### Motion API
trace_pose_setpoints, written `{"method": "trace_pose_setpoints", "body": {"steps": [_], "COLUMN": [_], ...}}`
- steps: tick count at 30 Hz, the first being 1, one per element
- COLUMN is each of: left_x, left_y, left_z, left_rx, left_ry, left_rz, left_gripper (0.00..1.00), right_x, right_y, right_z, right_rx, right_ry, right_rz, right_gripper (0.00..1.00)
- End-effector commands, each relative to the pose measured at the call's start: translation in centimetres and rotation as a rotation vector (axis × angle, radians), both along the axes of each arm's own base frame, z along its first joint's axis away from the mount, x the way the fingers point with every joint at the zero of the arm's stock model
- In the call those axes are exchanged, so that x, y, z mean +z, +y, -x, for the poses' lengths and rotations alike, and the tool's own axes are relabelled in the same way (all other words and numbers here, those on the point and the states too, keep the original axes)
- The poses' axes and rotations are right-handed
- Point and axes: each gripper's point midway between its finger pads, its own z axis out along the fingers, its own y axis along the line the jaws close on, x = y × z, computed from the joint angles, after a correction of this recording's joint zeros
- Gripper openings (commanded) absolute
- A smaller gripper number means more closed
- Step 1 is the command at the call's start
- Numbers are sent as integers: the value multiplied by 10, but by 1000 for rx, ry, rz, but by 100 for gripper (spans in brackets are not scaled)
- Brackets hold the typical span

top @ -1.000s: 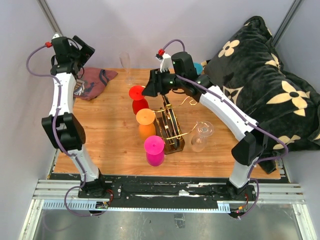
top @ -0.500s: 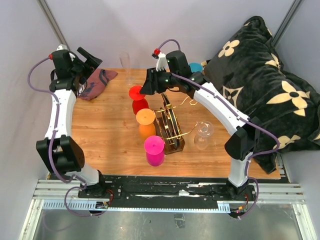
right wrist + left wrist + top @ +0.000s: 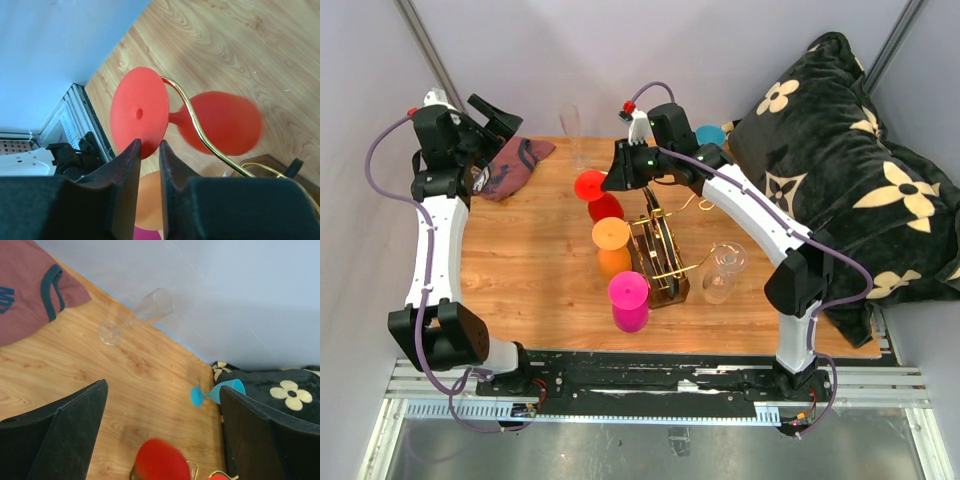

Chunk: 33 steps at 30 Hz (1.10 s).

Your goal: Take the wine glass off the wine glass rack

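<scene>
The wine glass rack (image 3: 661,256) stands mid-table, its gold wire arms (image 3: 193,119) holding glasses upside down. A red wine glass (image 3: 592,187) hangs at the far end, with an orange one (image 3: 611,233) and a pink one (image 3: 629,290) nearer. My right gripper (image 3: 613,178) is shut on the rim of the red wine glass's foot (image 3: 137,112); its stem still lies in the wire. My left gripper (image 3: 498,118) is open and empty, high above the table's far left; the red wine glass (image 3: 160,461) shows blurred below it.
A clear glass (image 3: 723,270) stands right of the rack. A clear flute (image 3: 570,125) and a blue glass (image 3: 710,135) stand at the far edge. A maroon cloth (image 3: 506,164) is at the far left, a black flowered pillow (image 3: 850,170) at the right.
My right gripper has shifted slightly left and farther back at the red glass's foot. My left arm has swung up and toward the near side.
</scene>
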Motion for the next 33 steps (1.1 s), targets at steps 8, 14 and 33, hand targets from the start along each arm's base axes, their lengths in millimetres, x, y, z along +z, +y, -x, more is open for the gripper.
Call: {"method": "trace_pose_setpoints", "body": {"steps": [8, 14, 33], "left_x": [-4, -1, -19], "left_y": [-8, -9, -12], "left_z": [7, 12, 19], "left_rx": [-39, -41, -60], "left_ry": [-2, -9, 31], "left_rz": [0, -8, -12], "left_gripper": [100, 100, 100], "right_x": [28, 41, 76], "right_y": [0, -19, -56], "right_z": [5, -5, -39], "right_rx": [35, -32, -147], "right_ry": [32, 19, -57], "right_rz": [-137, -197, -297], "right_gripper": [1, 1, 1]}}
